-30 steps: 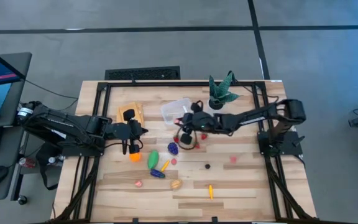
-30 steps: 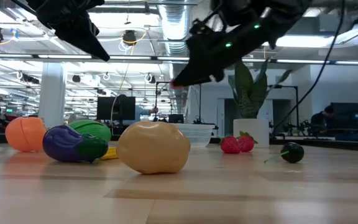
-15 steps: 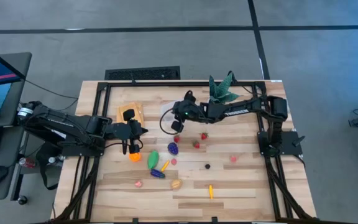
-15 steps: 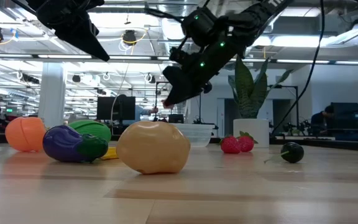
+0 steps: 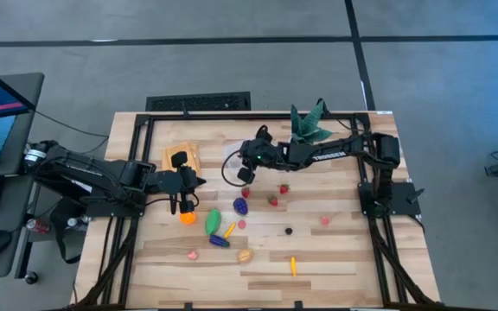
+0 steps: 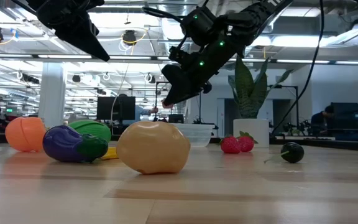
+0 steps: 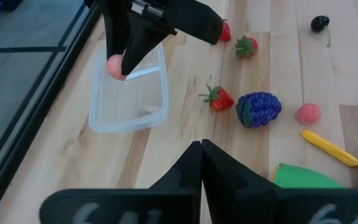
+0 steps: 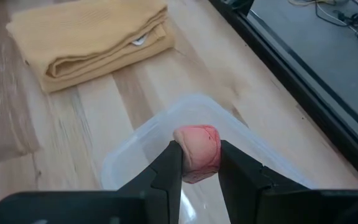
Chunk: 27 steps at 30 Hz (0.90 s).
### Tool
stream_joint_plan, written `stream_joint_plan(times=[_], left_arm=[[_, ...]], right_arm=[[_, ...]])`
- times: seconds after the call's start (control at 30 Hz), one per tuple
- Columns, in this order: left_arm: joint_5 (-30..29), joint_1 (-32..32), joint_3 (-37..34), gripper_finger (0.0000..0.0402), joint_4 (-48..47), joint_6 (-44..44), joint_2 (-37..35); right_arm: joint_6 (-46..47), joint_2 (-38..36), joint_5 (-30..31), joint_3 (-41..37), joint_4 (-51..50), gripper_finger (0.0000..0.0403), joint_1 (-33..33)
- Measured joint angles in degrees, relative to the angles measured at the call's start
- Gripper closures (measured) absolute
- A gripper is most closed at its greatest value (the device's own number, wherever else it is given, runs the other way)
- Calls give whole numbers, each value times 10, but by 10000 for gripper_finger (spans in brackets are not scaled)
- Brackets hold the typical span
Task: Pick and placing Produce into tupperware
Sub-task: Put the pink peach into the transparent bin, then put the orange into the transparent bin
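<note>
The tupperware (image 7: 131, 99) is a clear tub standing on its base at the table's far middle. My right gripper (image 8: 197, 163) hangs above its inside, shut on a small pink piece of produce (image 8: 196, 152). Loose produce lies on the table: strawberries (image 5: 284, 187), purple grapes (image 5: 241, 207), a green piece (image 5: 213, 221), an eggplant (image 5: 220, 242) and a tan piece (image 5: 245, 256). My left gripper (image 5: 180, 206) hovers shut and empty at the left, just above an orange fruit (image 5: 187, 218). My right gripper pinches the pink piece by its two opposite sides (image 8: 183, 155) between its fingertips. The fingers slant down, coming from the table's right side. The piece is lifted clear, above the tub's open top (image 7: 114, 66).
A folded tan-yellow cloth (image 5: 182, 157) lies left of the tub. A spiky green plant in a white pot (image 5: 308, 125) stands at the far right, beside my right arm. More small pieces (image 5: 292, 266) are scattered toward the near edge.
My right gripper has carried the pink piece from above the strawberries toward the table's far left, tipped further down, and stopped over the tub, where it has stayed for the last half second.
</note>
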Motion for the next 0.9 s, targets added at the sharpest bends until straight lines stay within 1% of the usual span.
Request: stream_joint_plan(times=[0.1, 0.43, 0.53, 0.63, 0.77, 0.9], left_arm=[[0, 0, 0, 401, 0, -1, 0], [0, 0, 0, 401, 0, -10, 0], [0, 0, 0, 401, 0, -12, 0], [0, 0, 0, 401, 0, -12, 0], [13, 0, 0, 401, -3, -16, 0], [65, 0, 0, 401, -18, -21, 0]], right_arm=[[-6, 0, -1, 0, 0, 303, 0], [-6, 0, -2, 0, 0, 209, 0], [-6, 0, -2, 0, 0, 191, 1], [-7, 0, -3, 0, 0, 181, 3], [-19, -2, -48, -1, -1, 178, 10], [-41, -10, -112, -1, -19, 181, 32]])
